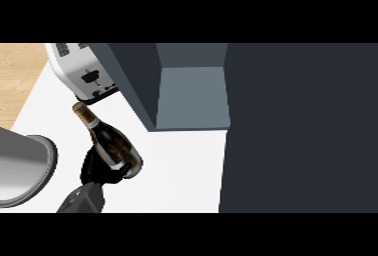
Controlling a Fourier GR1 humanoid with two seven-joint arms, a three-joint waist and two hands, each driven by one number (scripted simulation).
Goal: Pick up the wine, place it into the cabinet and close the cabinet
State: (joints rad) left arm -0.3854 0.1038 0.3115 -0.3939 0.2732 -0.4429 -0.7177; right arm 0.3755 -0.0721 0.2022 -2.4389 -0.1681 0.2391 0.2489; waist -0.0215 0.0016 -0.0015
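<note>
The wine bottle is dark glass with a gold-foiled neck. It is tilted, with its neck pointing up and left toward the toaster. My left hand is curled round the bottle's lower end, above the white counter at the lower left. The dark grey cabinet stands open up and to the right of the bottle, showing its pale grey inside. Its wide dark door fills the right side of the view. My right hand does not show.
A white and silver toaster sits just beyond the bottle's neck, beside the cabinet's left wall. A large grey round vessel stands at the left edge, close to my forearm. Wooden floor shows past the counter's upper left edge.
</note>
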